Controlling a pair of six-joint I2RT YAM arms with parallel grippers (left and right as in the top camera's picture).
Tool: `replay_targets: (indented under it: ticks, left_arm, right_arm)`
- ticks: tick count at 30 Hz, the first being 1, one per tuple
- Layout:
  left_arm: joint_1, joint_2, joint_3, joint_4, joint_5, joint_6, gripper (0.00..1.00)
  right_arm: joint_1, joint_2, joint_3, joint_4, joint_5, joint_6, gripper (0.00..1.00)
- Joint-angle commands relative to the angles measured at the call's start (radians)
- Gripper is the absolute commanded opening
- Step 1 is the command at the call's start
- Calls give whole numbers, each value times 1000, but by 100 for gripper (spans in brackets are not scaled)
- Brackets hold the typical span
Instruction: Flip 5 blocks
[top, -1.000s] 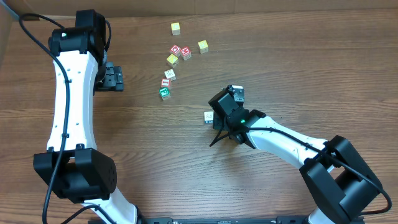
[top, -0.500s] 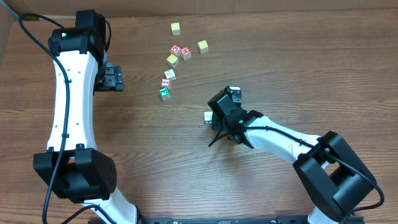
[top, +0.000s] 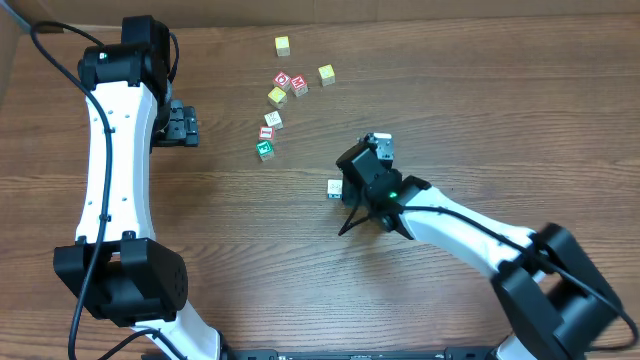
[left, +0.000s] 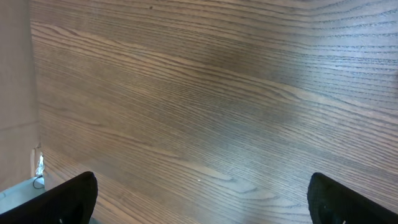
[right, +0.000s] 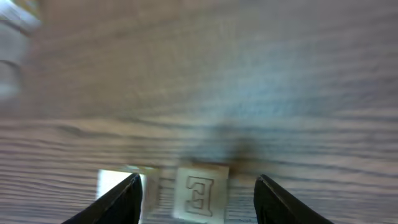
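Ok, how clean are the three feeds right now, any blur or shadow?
Right wrist: blurred, worst across the top, though the E block between the right fingers reads fine. Left wrist: sharp wood grain, a soft dark patch mid-frame, left fingers only in the bottom corners. Overhead: crisp except for the blurred right arm, evenly lit, no glare on the table.

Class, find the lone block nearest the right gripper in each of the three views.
Overhead: the block just right of centre, on bare wood.
Left wrist: not in it.
Right wrist: bottom centre, showing an E, between the right gripper's fingers.
Shared landmark: the table, wood grain in every view.
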Motion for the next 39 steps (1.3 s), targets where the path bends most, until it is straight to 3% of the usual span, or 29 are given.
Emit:
replay_targets:
  ticks: [1, 7, 10, 25, 39]
  left_arm:
    - [-6, 9, 19, 4, -13, 3, 100]
    - [-7, 9, 19, 3, -13, 3, 100]
    - [-6, 9, 19, 3, -12, 3, 100]
    - [-6, 9, 19, 3, -13, 3, 100]
    - [-6, 9, 19, 3, -13, 3, 100]
  right_arm:
    - [-6, -62, 35, -9, 48, -3, 53]
    - [-71, -32, 32, -77, 57, 45, 16]
    - [-115, -3, 24, -82, -1, 61, 4]
    - [-135, 105, 14, -9, -242, 23, 4]
    - [-133, 105, 14, -10, -333, 28, 15]
